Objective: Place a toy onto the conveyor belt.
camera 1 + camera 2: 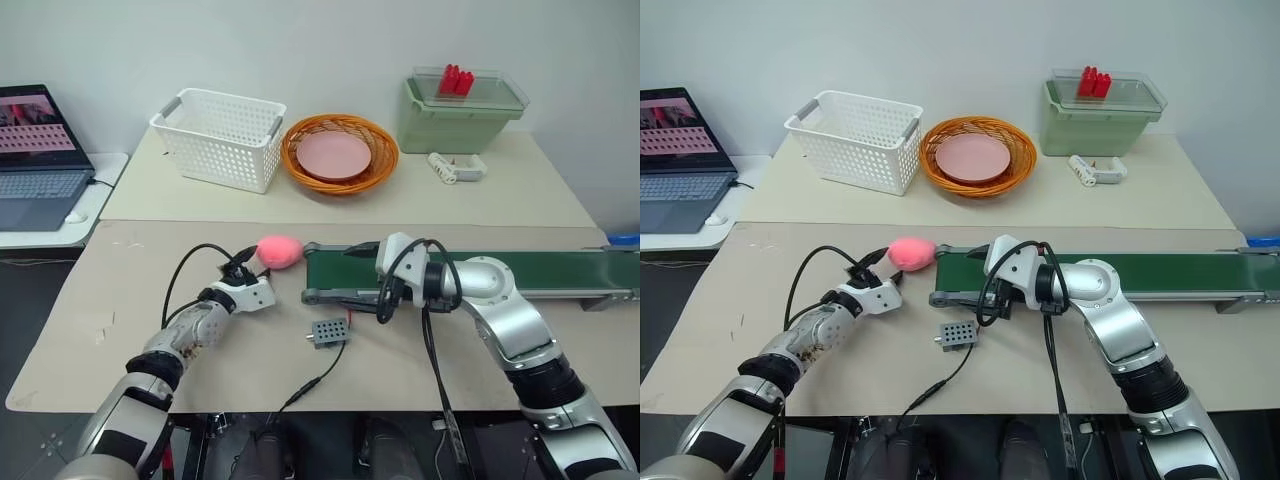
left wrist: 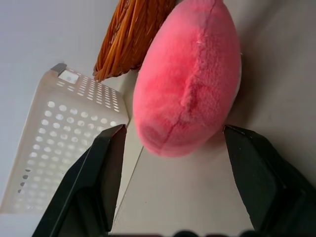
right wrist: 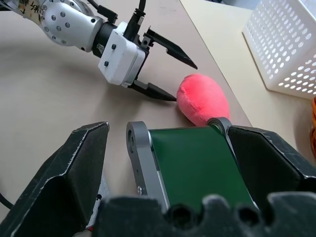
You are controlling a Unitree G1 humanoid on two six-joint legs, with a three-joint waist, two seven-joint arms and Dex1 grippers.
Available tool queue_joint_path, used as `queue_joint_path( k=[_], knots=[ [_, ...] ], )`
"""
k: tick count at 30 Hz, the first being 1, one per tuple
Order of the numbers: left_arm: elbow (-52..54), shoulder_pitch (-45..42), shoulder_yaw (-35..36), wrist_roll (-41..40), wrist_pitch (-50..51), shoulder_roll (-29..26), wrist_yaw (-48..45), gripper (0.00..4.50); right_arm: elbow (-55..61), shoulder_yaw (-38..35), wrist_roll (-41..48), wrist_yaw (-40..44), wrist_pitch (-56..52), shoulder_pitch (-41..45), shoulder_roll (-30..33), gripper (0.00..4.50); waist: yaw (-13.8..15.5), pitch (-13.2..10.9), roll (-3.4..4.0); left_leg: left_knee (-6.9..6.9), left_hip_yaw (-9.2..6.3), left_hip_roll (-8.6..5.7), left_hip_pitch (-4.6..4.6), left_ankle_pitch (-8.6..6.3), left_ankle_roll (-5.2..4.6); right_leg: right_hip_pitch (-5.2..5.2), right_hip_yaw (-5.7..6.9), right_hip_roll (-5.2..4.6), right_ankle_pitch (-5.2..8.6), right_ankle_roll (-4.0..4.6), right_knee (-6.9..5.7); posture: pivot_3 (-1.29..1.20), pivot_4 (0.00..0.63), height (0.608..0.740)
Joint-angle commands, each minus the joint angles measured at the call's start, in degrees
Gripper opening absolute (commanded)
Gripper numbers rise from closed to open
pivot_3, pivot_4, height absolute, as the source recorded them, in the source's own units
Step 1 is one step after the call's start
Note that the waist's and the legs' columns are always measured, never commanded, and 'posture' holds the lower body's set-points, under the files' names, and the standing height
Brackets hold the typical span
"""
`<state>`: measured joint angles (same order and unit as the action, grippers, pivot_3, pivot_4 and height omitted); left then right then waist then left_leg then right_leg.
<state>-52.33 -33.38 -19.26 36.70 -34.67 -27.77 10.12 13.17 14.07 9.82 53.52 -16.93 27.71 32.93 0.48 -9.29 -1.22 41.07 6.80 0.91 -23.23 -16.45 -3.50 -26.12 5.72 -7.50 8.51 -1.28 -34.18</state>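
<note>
The toy (image 1: 280, 251), a pink plush blob, lies on the table just off the left end of the conveyor belt (image 1: 560, 272), a dark green strip in a grey frame. My left gripper (image 3: 183, 81) stands open and level right at the toy (image 2: 190, 79). Its two black fingers flank the toy's near end with small gaps and do not press on it. My right gripper (image 3: 177, 143) hangs open over the belt's left end, its fingers set wider than the belt frame (image 3: 140, 158), with nothing held.
A white perforated basket (image 1: 220, 138), an orange wicker basket (image 1: 378, 165) holding a pink plate, and a pale green lidded bin (image 1: 462, 108) stand along the far table. A laptop (image 1: 40, 150) sits at far left. A small grey box (image 1: 330, 332) with a cable lies near the front.
</note>
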Motion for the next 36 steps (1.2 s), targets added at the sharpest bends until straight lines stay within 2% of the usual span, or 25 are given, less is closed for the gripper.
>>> queue_joint_path(
  k=[1,10,11,12,18,19,20,26,28,31,34,36],
  knots=[
    [-0.6,-2.2,-0.3,-1.2,-1.3,0.8,-1.0,3.33,2.4,-1.9,0.7,-0.7,-0.1,0.4,0.1,4.50,0.1,0.0,0.00,0.01,0.00,0.00,0.00,0.01,-0.01,0.00,0.00,0.00,0.00,0.00,0.00,0.00,0.150,0.740],
    [-2.4,-3.7,-0.4,-2.1,-1.9,1.5,-2.6,3.33,2.4,-2.1,0.9,-0.9,-0.2,0.4,0.1,4.50,0.0,0.0,0.00,0.10,-0.01,0.00,-0.02,0.01,-0.04,0.01,-0.01,0.00,-0.01,-0.01,-0.03,0.00,0.150,0.740],
    [-2.5,-3.7,-0.4,-2.3,-2.0,1.6,-2.7,2.81,2.4,-2.1,0.9,-0.9,-0.2,0.5,0.1,4.50,0.0,0.0,0.00,0.10,-0.01,0.00,-0.03,0.01,-0.04,0.01,0.00,0.00,-0.01,-0.01,-0.03,0.00,0.150,0.740],
    [-2.5,-3.7,-0.3,-2.4,-2.1,1.7,-2.8,2.71,2.4,-2.1,0.9,-0.9,-0.2,0.4,0.1,4.50,0.0,0.0,0.00,0.10,-0.01,0.00,-0.03,0.01,-0.04,0.01,0.00,0.00,-0.01,-0.02,-0.03,0.00,0.150,0.740],
    [-2.5,-3.3,-0.4,-2.6,-2.2,1.7,-3.1,0.46,2.8,-2.2,1.4,-1.2,-0.3,0.1,0.3,4.50,0.2,0.0,0.01,0.18,-0.04,0.01,0.02,-0.01,-0.06,0.07,-0.02,0.00,-0.01,-0.02,0.01,0.00,0.150,0.740],
    [-2.6,-3.3,-0.4,-2.7,-2.2,1.6,-3.1,0.15,2.8,-2.2,1.4,-1.2,-0.3,0.1,0.2,4.50,0.2,0.0,0.01,0.20,-0.04,0.01,0.02,-0.02,-0.08,0.09,-0.02,-0.01,-0.01,-0.02,0.01,0.00,0.150,0.740],
    [-2.7,-3.4,-0.3,-2.8,-2.1,1.6,-3.2,0.03,2.8,-2.2,1.4,-1.3,-0.3,0.1,0.2,4.50,0.3,0.0,0.01,0.23,-0.04,0.00,0.02,-0.03,-0.10,0.11,-0.02,-0.02,-0.01,-0.02,0.01,0.00,0.150,0.740],
    [-3.3,-3.1,1.8,-5.8,-0.4,2.3,-3.6,0.03,3.0,-2.2,1.4,-1.4,-0.4,-0.2,0.2,4.50,0.2,0.0,0.01,0.33,-0.04,0.00,0.02,-0.07,-0.17,0.15,-0.04,-0.03,-0.03,-0.06,0.00,0.00,0.150,0.740],
    [-1.6,-2.6,6.6,-12.3,1.4,3.0,-5.8,0.03,3.1,-2.2,1.3,-1.5,-0.5,-0.4,0.3,4.50,0.2,0.0,0.01,0.35,-0.05,0.00,0.01,-0.07,-0.17,0.15,-0.04,-0.03,-0.03,-0.06,-0.01,0.00,0.150,0.740],
    [6.4,-1.4,14.9,-23.5,5.7,4.0,-9.1,0.03,3.2,-2.6,1.2,-1.5,-0.6,-1.1,0.8,4.50,0.0,0.0,-0.01,0.37,-0.05,0.03,-0.07,-0.07,-0.17,0.08,-0.03,-0.03,-0.03,-0.06,-0.03,0.00,0.150,0.740],
    [18.1,0.5,21.2,-32.1,15.7,5.1,-12.0,0.03,3.2,-3.0,1.2,-1.3,-0.6,-1.6,1.2,4.50,-0.2,0.0,-0.01,0.40,-0.06,0.05,-0.13,-0.06,-0.15,0.02,-0.03,-0.02,-0.04,-0.06,-0.07,0.00,0.150,0.740],
    [27.4,1.9,24.3,-39.7,25.8,6.8,-15.3,0.03,2.9,-3.2,1.2,-1.2,-0.5,-1.8,1.3,4.50,-0.2,0.0,-0.01,0.48,-0.07,0.05,-0.13,-0.05,-0.14,0.05,-0.03,-0.02,-0.03,-0.06,-0.08,0.00,0.150,0.740]
  ],
)
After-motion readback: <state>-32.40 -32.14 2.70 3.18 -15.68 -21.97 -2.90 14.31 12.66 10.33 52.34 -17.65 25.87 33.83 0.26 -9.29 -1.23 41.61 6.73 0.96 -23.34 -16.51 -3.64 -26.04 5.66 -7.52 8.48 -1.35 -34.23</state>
